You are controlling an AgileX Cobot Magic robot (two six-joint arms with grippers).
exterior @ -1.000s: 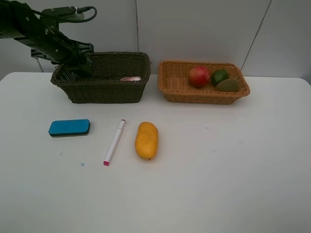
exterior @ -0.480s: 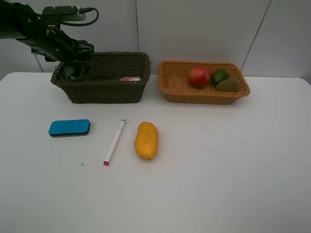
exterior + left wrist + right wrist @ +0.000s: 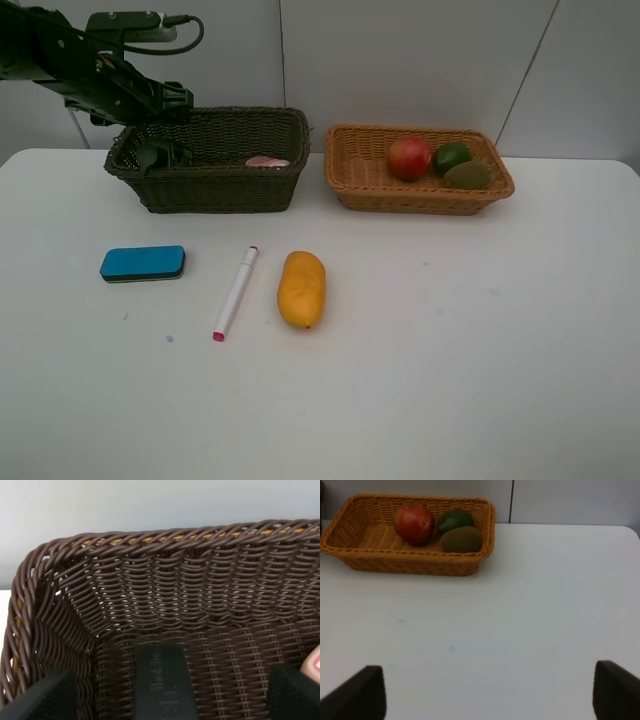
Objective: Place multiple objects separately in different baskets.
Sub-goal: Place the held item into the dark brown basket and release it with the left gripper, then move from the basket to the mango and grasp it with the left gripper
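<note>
My left gripper (image 3: 156, 148) hangs over the left end of the dark olive-brown basket (image 3: 215, 190), jaws wide open. Below it the dark green pump bottle (image 3: 161, 682) lies on the floor of this basket (image 3: 60, 570), free between the fingers (image 3: 50, 695). The pink small bottle (image 3: 267, 161) rests further right in that basket. On the table lie the blue eraser (image 3: 142, 263), the marker (image 3: 236, 292) and the mango (image 3: 301, 288). The tan basket (image 3: 350, 190) holds the red fruit (image 3: 409, 157), lime (image 3: 452, 156) and kiwi (image 3: 468, 175). My right gripper (image 3: 490, 692) is open over bare table.
The white table (image 3: 450, 350) ends at a grey wall just behind both baskets. In the right wrist view the tan basket (image 3: 350, 560) stands at the far side with its three fruits.
My left gripper opened over the dark basket, leaving the dark green pump bottle on the basket floor. The other objects have not moved.
</note>
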